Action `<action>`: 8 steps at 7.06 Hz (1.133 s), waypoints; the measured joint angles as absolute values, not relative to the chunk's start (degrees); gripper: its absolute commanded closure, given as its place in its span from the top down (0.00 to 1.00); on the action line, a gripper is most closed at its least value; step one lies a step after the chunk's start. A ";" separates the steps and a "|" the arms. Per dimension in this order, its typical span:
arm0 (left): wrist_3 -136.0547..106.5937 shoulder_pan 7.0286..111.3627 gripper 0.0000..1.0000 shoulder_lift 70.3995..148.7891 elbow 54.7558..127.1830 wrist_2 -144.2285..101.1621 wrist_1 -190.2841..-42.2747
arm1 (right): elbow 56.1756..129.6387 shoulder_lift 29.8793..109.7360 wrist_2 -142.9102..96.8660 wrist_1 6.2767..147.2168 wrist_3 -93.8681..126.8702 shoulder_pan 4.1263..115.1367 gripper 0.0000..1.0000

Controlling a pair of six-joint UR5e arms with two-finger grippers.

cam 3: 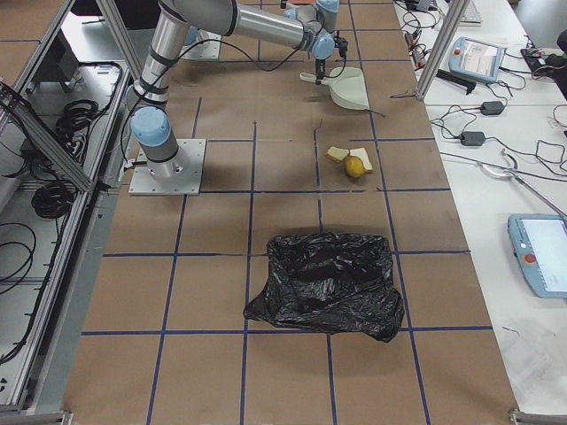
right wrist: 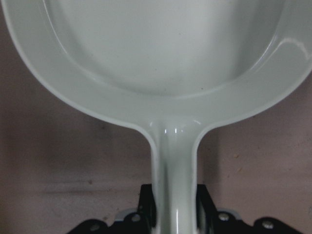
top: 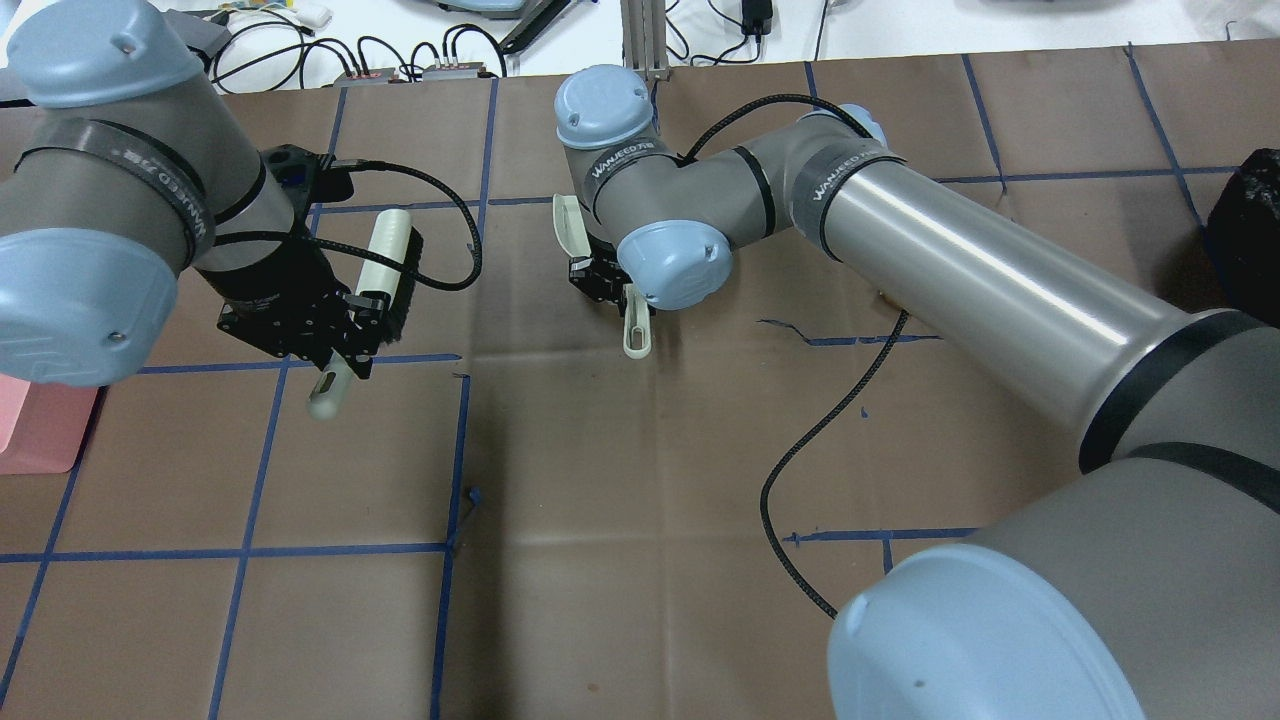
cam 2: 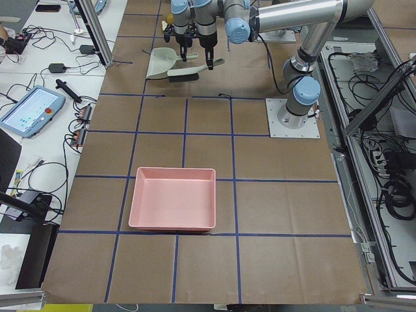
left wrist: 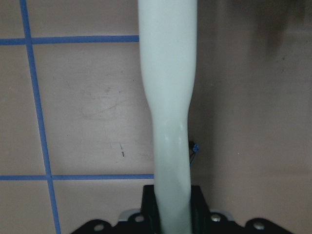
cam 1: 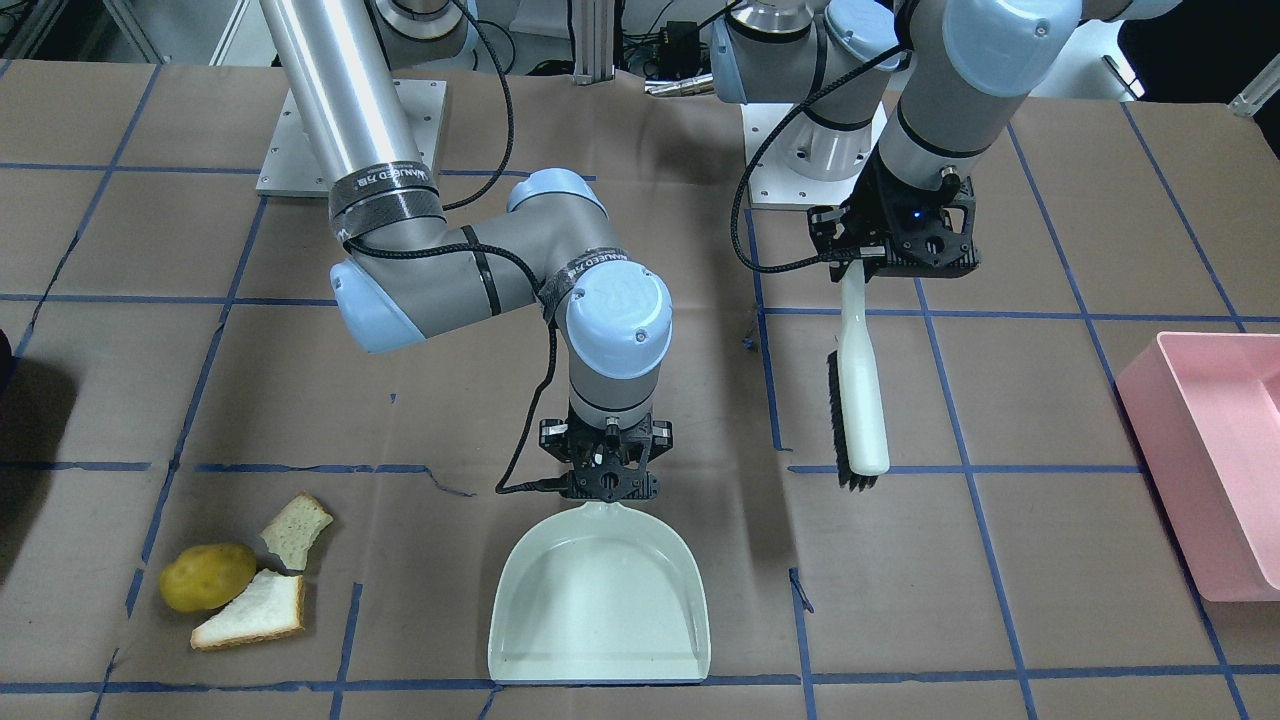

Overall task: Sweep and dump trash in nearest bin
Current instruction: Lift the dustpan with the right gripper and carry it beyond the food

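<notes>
As the front camera sees it: right gripper (cam 1: 608,490) is closed on the handle of a pale dustpan (cam 1: 600,600), which sits low on or just above the table (cam 1: 420,420). Left gripper (cam 1: 852,262) is clamped on a white brush (cam 1: 862,400).
Trash: potato (cam 1: 207,577), torn bread piece (cam 1: 297,530) and second bread piece (cam 1: 252,612) lie huddled on the table, well apart from the dustpan, on the robot's right.
Overhead: both tools are gripped; trash is hidden beneath the right arm.
Left side view: pink bin (cam 2: 172,208) holds nothing, far from the arms.
Right side view: black bag bin (cam 3: 323,283) lies near the trash, probably the nearest bin.
Left wrist view: brush handle is pinched between the closed fingers.
Right wrist view: dustpan handle is pinched likewise; the pan is empty.
Progress: tools appear to be in hand. Sweeping, carrying and dumping are all left.
</notes>
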State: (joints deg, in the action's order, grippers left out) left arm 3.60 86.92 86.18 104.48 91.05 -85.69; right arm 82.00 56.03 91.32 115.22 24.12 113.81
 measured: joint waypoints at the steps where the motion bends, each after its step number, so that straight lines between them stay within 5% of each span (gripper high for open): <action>1: 3.60 86.92 0.01 86.20 104.45 91.05 -85.69 | 81.89 56.63 91.32 115.18 24.07 113.68 0.03; 8: 3.60 86.95 0.01 86.27 104.24 91.05 -85.69 | 76.47 67.33 90.43 96.51 17.64 108.02 0.03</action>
